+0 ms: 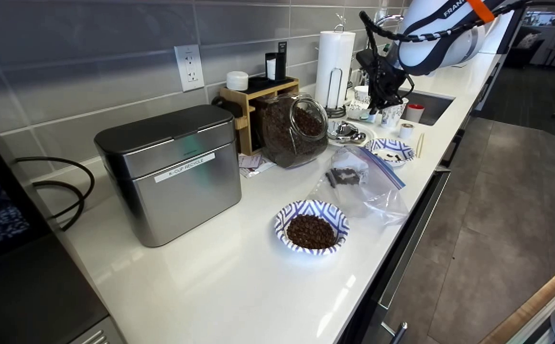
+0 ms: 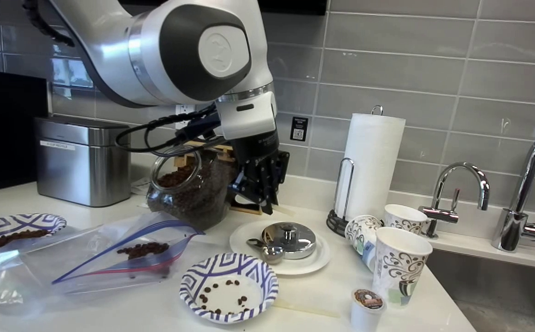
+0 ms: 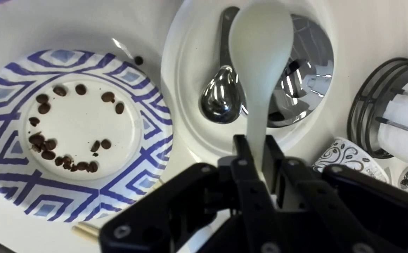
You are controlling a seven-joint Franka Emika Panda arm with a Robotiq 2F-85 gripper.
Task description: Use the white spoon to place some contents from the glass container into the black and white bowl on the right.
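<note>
My gripper [image 3: 259,146] is shut on the handle of the white spoon [image 3: 261,45] in the wrist view. No beans show on the spoon's visible face. In the exterior views the gripper [image 2: 268,205] [image 1: 376,106] hangs above the counter, near the white plate; the spoon is hard to make out there. The glass container [image 1: 289,138] [image 2: 193,198] lies tilted, its mouth facing sideways, with dark brown beans inside. The right-hand patterned bowl, blue and white [image 2: 229,286] [image 1: 390,152] [image 3: 81,130], holds a few scattered beans. Another such bowl [image 1: 311,227] holds many beans.
A white plate [image 2: 244,237] carries a metal lid [image 2: 290,240] and metal scoop [image 2: 272,253]. A clear zip bag [image 1: 368,186] with beans lies between the bowls. Paper cups [image 2: 401,263], a pod [image 2: 367,309], paper towels [image 2: 371,166] and a metal bin [image 1: 177,177] stand around.
</note>
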